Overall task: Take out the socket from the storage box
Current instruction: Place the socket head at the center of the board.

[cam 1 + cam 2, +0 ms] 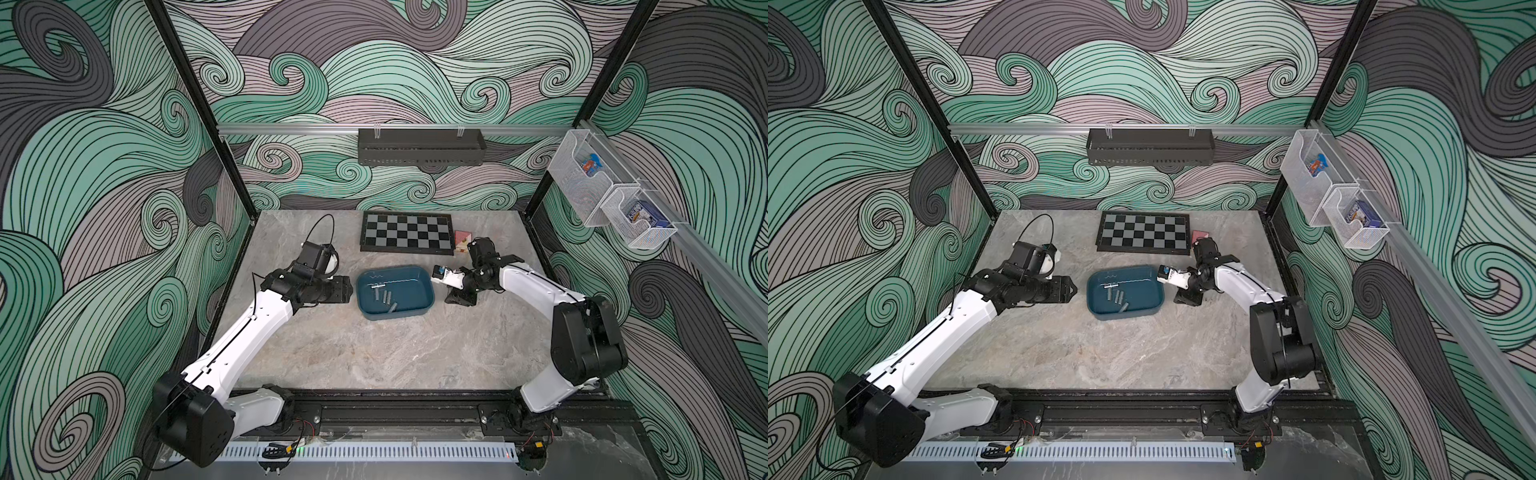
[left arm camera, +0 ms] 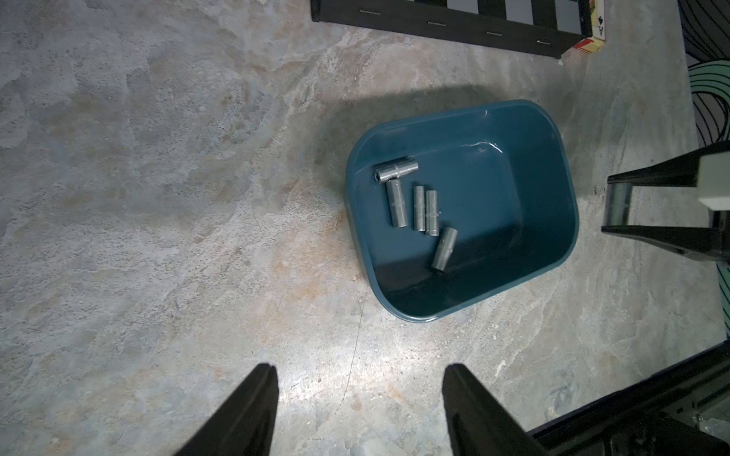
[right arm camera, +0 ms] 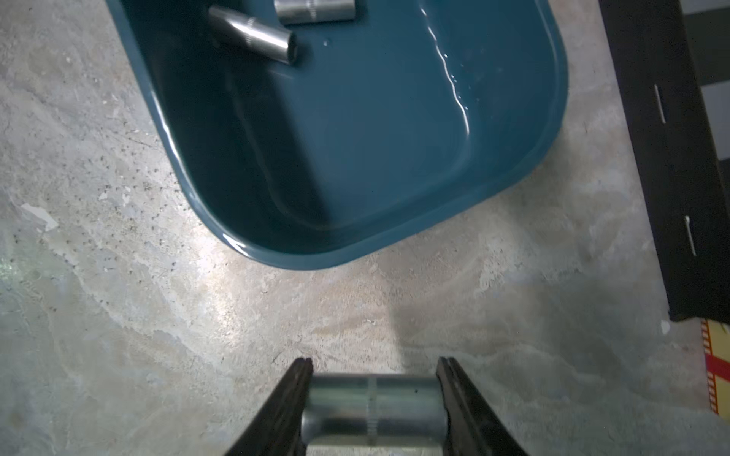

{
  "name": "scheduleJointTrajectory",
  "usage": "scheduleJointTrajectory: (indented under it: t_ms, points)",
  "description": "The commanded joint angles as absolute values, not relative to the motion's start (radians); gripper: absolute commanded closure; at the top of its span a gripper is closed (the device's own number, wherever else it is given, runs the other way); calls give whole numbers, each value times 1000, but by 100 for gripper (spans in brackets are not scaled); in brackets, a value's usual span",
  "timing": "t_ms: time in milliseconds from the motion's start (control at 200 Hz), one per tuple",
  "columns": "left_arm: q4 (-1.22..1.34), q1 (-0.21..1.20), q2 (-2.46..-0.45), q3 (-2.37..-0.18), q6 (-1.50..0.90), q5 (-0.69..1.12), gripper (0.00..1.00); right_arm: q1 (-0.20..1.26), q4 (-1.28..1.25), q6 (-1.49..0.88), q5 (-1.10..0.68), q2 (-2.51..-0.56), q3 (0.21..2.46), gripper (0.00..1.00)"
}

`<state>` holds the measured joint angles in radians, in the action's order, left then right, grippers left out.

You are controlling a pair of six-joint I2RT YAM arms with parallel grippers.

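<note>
1 socket (image 3: 374, 412) in R gripper (image 3: 375, 379)

Open marble tabletop (image 1: 374, 357) fills the lower centre in both top views. Mid-frame, the storage box (image 1: 415, 289) sits flanked by the left gripper (image 1: 348, 291) and right gripper (image 1: 457, 298); a chessboard (image 1: 406, 232) blocks the upper centre beyond it.

Grey marbled tabletop (image 1: 374, 353) bears a shallow dark teal plastic tub (image 1: 415, 291); behind it lie a black-grey chequered board (image 1: 406, 232) and red card box (image 1: 460, 239).
</note>
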<state>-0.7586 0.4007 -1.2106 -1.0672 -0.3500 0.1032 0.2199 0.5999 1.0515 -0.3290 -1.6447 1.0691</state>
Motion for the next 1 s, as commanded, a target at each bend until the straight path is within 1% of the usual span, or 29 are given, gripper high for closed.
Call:
scheduleJointTrajectory:
  t_ms: [0, 165, 240, 330, 545, 791, 861, 996]
  points:
    - [-785, 397, -1191, -1076, -330, 110, 30, 217, 479, 1186, -459, -1686, 1045, 67]
    - [-780, 397, -1159, -1061, -324, 96, 29, 215, 486, 1219, -538, -1735, 1036, 66]
    - [-758, 397, -1145, -1048, -318, 96, 29, 211, 466, 1221, -512, -1736, 1008, 66]
    - [-750, 397, -1135, -1045, -316, 98, 28, 217, 426, 1233, -508, -1722, 960, 63]
    - [-758, 397, -1135, -1051, -316, 105, 28, 222, 435, 1227, -438, -1720, 934, 61]
    - [-755, 396, -1121, -1048, -316, 110, 28, 237, 472, 1232, -391, -1742, 944, 51]
    - [-754, 396, -1117, -1046, -317, 109, 28, 240, 470, 1232, -381, -1746, 944, 47]
    - [-752, 394, -1114, -1046, -316, 110, 28, 251, 469, 1229, -364, -1756, 932, 43]
